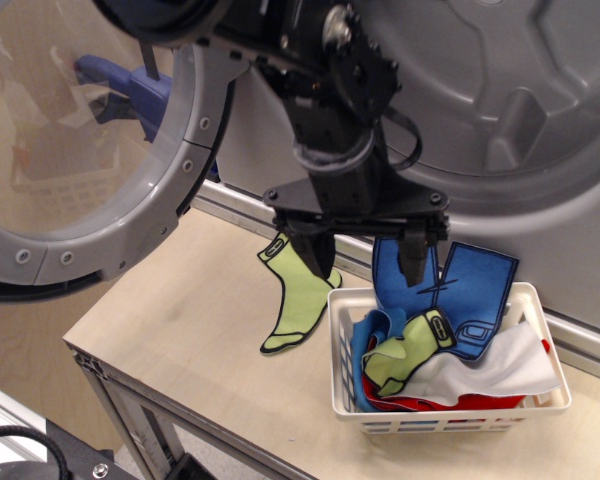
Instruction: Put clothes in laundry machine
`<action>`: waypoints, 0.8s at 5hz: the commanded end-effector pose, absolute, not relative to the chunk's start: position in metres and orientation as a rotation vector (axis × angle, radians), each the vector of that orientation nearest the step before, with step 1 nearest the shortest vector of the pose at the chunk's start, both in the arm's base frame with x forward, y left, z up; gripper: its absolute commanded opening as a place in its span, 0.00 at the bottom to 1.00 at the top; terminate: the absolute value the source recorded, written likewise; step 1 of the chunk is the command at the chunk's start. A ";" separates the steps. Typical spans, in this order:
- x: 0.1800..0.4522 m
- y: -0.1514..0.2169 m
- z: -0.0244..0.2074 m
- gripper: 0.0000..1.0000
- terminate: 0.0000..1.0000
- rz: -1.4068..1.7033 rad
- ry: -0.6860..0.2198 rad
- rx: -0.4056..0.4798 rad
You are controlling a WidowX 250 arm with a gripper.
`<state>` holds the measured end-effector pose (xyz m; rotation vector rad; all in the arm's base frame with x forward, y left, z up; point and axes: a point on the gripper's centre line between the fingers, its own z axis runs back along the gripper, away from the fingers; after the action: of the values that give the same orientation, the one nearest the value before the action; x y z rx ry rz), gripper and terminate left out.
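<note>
My gripper (365, 262) is open and empty, its two black fingers pointing down just above the far left rim of the white slotted basket (442, 421). One finger hangs over a lime-green sock (296, 295) lying flat on the table. The other finger (413, 259) overlaps the blue shorts (462, 288) standing in the basket. The basket also holds a second green sock (404, 354), a white cloth (490, 367) and red pieces (435, 404). The grey laundry machine (500, 110) stands behind with its drum open and its round door (110, 150) swung to the left.
The wooden table (180, 330) ends at a front edge near the bottom left. The open door overhangs the table's left part. A blue clamp (130, 90) shows through the door window. The arm's black body (330, 110) fills the space before the drum.
</note>
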<state>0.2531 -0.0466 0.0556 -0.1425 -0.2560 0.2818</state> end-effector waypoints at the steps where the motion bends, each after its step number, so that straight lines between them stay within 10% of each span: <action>1: 0.270 -0.059 0.053 1.00 0.00 0.398 -0.259 -0.197; 4: 0.262 -0.059 0.018 1.00 0.00 0.371 -0.037 -0.117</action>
<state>0.2508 -0.0569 0.0036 -0.0985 0.0108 0.3781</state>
